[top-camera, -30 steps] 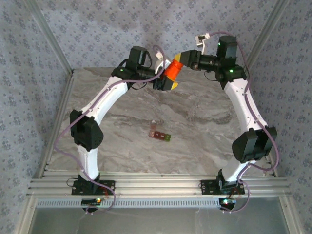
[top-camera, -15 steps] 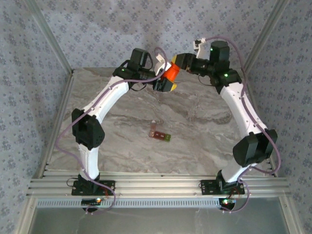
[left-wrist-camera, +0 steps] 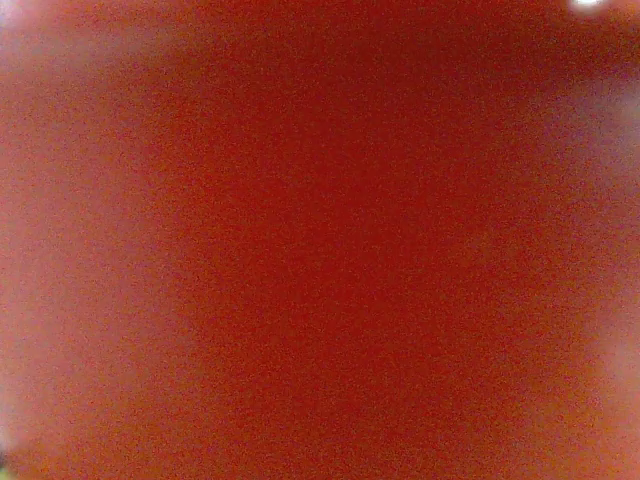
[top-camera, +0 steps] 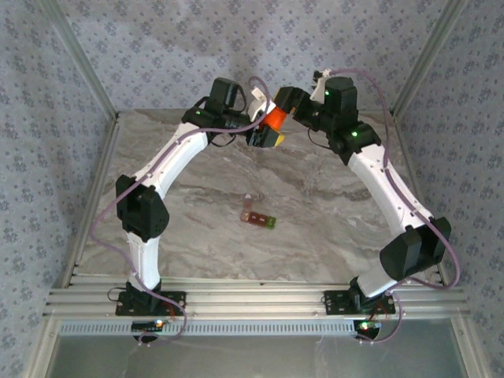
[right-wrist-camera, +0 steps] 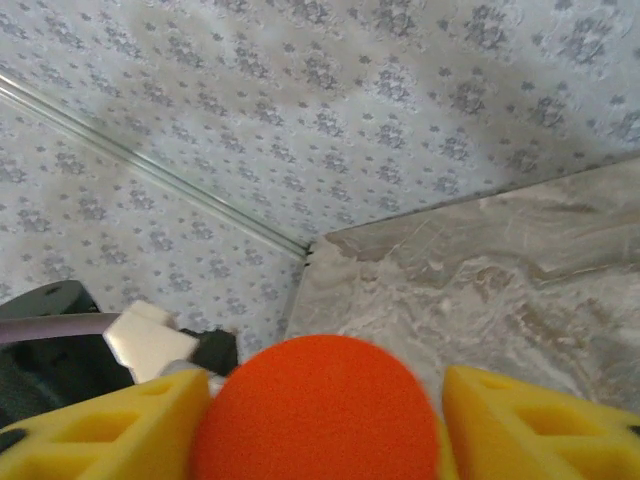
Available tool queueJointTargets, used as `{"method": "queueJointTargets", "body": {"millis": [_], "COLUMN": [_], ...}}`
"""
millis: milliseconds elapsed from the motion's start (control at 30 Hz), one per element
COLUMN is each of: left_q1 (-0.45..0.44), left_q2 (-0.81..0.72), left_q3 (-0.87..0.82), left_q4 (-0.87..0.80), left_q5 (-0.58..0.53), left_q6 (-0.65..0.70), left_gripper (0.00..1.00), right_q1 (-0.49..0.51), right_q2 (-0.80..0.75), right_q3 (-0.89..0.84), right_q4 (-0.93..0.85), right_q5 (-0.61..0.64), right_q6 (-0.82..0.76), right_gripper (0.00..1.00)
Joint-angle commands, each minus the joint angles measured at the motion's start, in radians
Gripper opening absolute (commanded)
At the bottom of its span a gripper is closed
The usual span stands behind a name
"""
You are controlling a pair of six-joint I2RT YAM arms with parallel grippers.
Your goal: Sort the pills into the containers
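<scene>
The left jaws held the orange bottle at 12 o'clock, the right jaws flanked its top end (gripping or not, I could not tell), and a slip risked scattering pills clear of the containers lying mid-tabletop.

Containers: flat strip of joined compartments, dark red-brown, one end green. It lies slantwise at the middle of the table, green end nearer the right arm. Orange bottle: aloft over the far side, tilted, lower end in left pincer. Contents indiscernible.
</scene>
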Motion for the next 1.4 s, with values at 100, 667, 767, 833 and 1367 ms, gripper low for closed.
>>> {"method": "queueJointTargets", "body": {"millis": [100, 667, 767, 833, 1367], "left_q1": [-0.008, -0.004, -0.005, -0.003, 0.025], "left_q2": [-0.008, -0.009, -0.03, -0.047, -0.16], "left_q3": [0.046, 0.059, 0.021, -0.009, -0.22], "left_q4": [0.1, 0.067, 0.108, 0.145, 0.429], "left_q5": [0.033, 0.1, 0.072, 0.052, -0.092], "left_q6": [-0.014, 0.006, 0.003, -0.003, -0.082], "left_gripper": [0.0, 0.0, 0.0, 0.0, 0.0], "right_q1": [-0.099, -0.374, -0.372, -0.372, -0.311], "right_q2": [-0.066, -0.046, -0.056, -0.07, -0.1], "right_q3": [-0.025, -0.103, -0.15, -0.185, -0.294], "right_q4": [0.049, 0.134, 0.139, 0.141, 0.01], "right_q5": [-0.218, -0.512, -0.494, -0.478, -0.409], "right_q6": [0.056, 0.049, 0.046, 0.045, -0.067], "right_gripper": [0.81, 0.81, 0.81, 0.81, 0.8]}}
